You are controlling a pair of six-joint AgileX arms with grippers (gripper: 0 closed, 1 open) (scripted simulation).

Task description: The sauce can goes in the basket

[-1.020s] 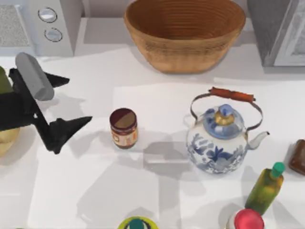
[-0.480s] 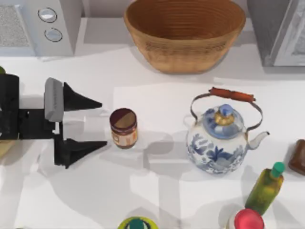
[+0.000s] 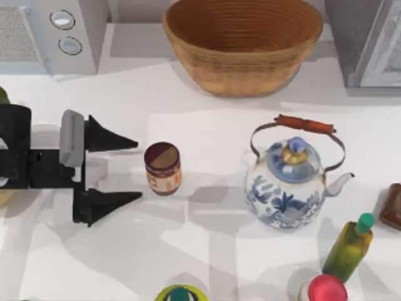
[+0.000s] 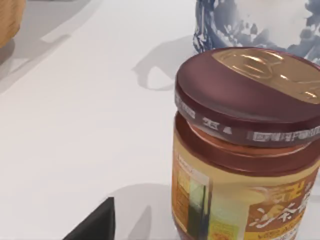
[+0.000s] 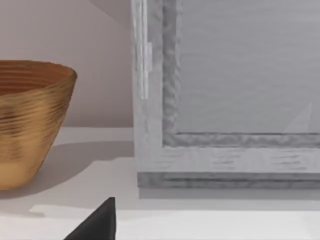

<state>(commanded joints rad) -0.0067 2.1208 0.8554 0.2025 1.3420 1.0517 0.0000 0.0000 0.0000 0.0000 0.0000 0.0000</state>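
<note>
Reaching from nine o'clock, the left gripper (image 3: 139,170) is gaping wide just short of the can (image 3: 163,168). Next it likely needs to be straddling it, closing, then carrying toward the basket (image 3: 243,47) at one o'clock.

Basket (image 3: 243,47): far edge of table (image 3: 188,251), centre, upright; rim seen from the right wrist view (image 5: 30,120).
Sauce can (image 3: 163,168): upright on table, nearer than basket and left of it, well apart; close up from the left wrist (image 4: 245,150).
Left gripper (image 3: 138,170): just left of sauce can, fingers spread, tips level with it, not touching.
Teapot (image 3: 291,182): right of sauce can, apart.
Bottle (image 3: 349,248): near-right of teapot.
Microwave (image 3: 53,31): far left corner, left of basket.
</note>
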